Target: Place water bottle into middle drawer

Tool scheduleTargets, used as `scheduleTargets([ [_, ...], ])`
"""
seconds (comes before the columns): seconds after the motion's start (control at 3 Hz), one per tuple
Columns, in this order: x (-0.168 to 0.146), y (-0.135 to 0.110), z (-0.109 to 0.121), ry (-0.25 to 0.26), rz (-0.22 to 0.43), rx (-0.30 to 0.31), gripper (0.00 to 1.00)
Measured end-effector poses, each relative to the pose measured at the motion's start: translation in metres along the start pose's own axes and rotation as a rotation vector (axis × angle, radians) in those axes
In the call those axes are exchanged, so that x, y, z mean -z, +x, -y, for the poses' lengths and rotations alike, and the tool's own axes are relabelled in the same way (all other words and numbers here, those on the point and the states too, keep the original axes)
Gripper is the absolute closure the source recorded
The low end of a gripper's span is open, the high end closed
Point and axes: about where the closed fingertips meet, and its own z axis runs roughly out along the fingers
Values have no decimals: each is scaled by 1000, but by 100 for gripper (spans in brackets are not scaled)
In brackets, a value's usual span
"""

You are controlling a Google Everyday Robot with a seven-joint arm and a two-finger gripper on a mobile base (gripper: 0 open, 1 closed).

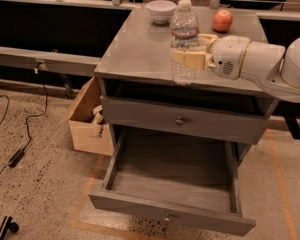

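A black cable (pixel 21 134) trails across the speckled floor at the far left. A cardboard box (pixel 85 129) with its flaps up stands against the left side of the grey cabinet (pixel 135 49). The cabinet's middle drawer (pixel 170 215) is pulled well out at the bottom, its plank floor bare, and above it 1 closed drawer (pixel 140 115) shows a small round knob. A white bowl (pixel 161 10) sits at the back of the cabinet top.

Just right of the bowl and nearer the front edge, the bottle (pixel 184 26) stands upright, white cap on top. The gripper (pixel 182 59) reaches in from the right and clamps the bottle at mid-body, with its 2 beige fingers (pixel 196 60) pressed on either side. Whether the bottle's base touches the top or hangs just above it cannot be told.

An apple (pixel 222 20) rests at the back, behind the gripper. The white arm (pixel 262 64) runs off to the right edge.
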Motion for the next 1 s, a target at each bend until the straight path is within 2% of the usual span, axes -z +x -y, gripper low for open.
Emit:
scheduleTargets([
  [0.33, 5, 3, -1, 4, -3, -4, 100],
  [0.67, 9, 7, -14, 7, -17, -60, 100],
  [1.0, 17, 35, -41, 10, 12, -148, 100],
])
